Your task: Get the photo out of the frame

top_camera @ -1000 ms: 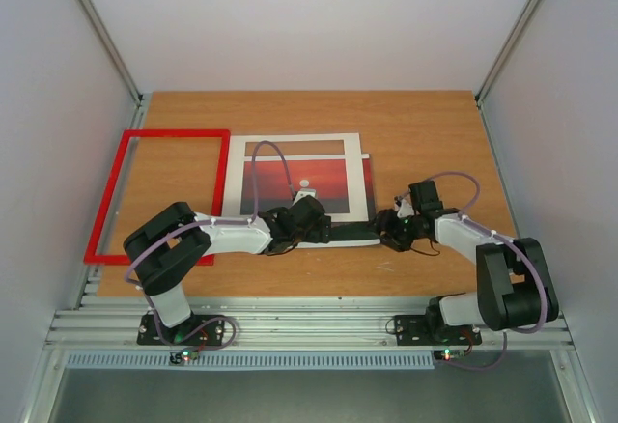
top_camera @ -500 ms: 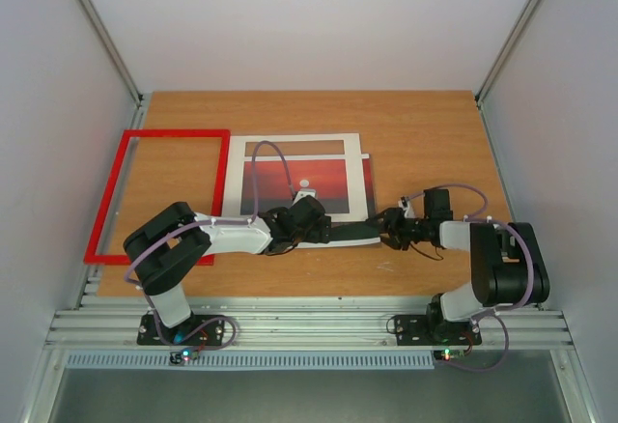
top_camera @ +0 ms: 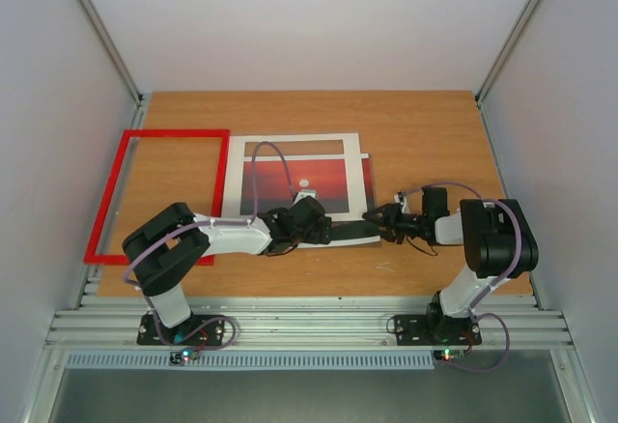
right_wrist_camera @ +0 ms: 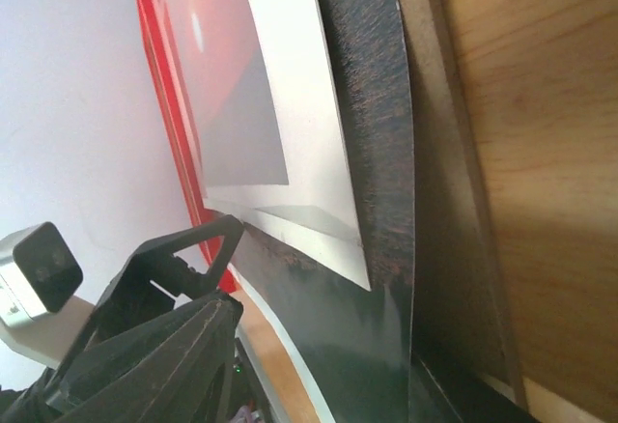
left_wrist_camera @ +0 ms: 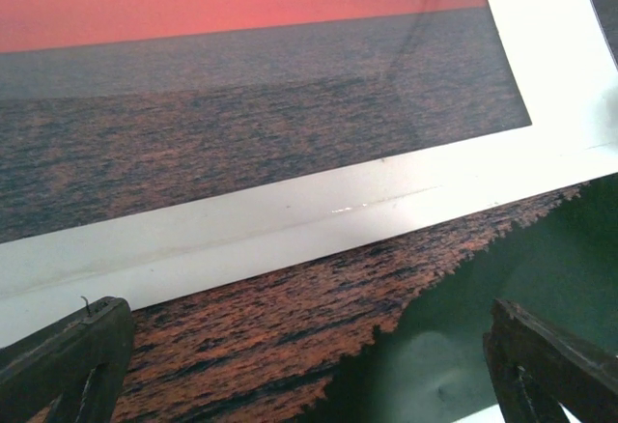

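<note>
The table [top_camera: 425, 124] fills mid-picture. The frame [top_camera: 174, 134] lies empty at its upper left, just beside the white mat [top_camera: 299, 143]. The photo [top_camera: 323, 180] sits centre under that mat, its long axis running left to right. My left gripper [top_camera: 309, 212] hovers over its lower edge, fingers spread wide. My right gripper [top_camera: 377, 217] is at the print's lower right corner (the handier arm, I judge), and it is about half open, but I cannot tell whether it is closing.

top external: high above and behind the bases at 6 o'clock, looking down on the whole table [top_camera: 415, 124].
left wrist: very close over the photo [left_wrist_camera: 241, 85], tilted forward.
right wrist: low, rolled sideways, skimming the photo's edge.
shared: photo and white mat [top_camera: 290, 145], all three views.
</note>
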Robot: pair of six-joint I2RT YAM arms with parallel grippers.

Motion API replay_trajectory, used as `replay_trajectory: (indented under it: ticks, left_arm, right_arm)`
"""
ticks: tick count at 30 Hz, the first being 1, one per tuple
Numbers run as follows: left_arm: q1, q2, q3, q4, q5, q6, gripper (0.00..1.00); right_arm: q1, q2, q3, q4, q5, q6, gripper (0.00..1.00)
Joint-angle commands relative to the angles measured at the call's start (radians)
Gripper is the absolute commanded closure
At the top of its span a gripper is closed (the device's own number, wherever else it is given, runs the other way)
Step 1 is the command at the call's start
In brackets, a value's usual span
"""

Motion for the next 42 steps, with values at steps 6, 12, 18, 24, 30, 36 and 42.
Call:
replay_trajectory:
  ticks: [6, 12, 18, 24, 30, 36, 42]
  left_arm:
    - [-0.011, -0.010, -0.031, -0.051, 0.053, -0.038, 0.01]
    - [-0.011, -0.022, -0.032, -0.055, 0.049, -0.040, 0.01]
    - [-0.010, -0.045, -0.034, -0.066, 0.036, -0.038, 0.01]
    - [-0.006, -0.083, -0.036, -0.084, 0.031, -0.035, 0.01]
    - [0.004, -0.112, -0.037, -0.101, 0.016, -0.031, 0.01]
    - [0.010, -0.121, -0.033, -0.116, -0.002, -0.032, 0.01]
    - [0.014, -0.108, 0.011, -0.124, -0.015, -0.017, 0.01]
  right_arm:
    - [-0.005, 0.075, -0.028, 0.044, 0.083, 0.002, 0.70]
    - [-0.005, 0.011, -0.033, 0.009, 0.064, -0.007, 0.91]
    - [-0.005, -0.099, -0.025, -0.096, 0.061, -0.033, 0.99]
    - [-0.017, -0.240, 0.009, -0.257, 0.055, -0.068, 0.99]
    - [-0.023, -0.399, 0.080, -0.528, 0.097, -0.179, 0.98]
    - [-0.024, -0.487, 0.136, -0.680, 0.105, -0.216, 0.98]
    - [-0.024, -0.512, 0.161, -0.748, 0.096, -0.231, 0.98]
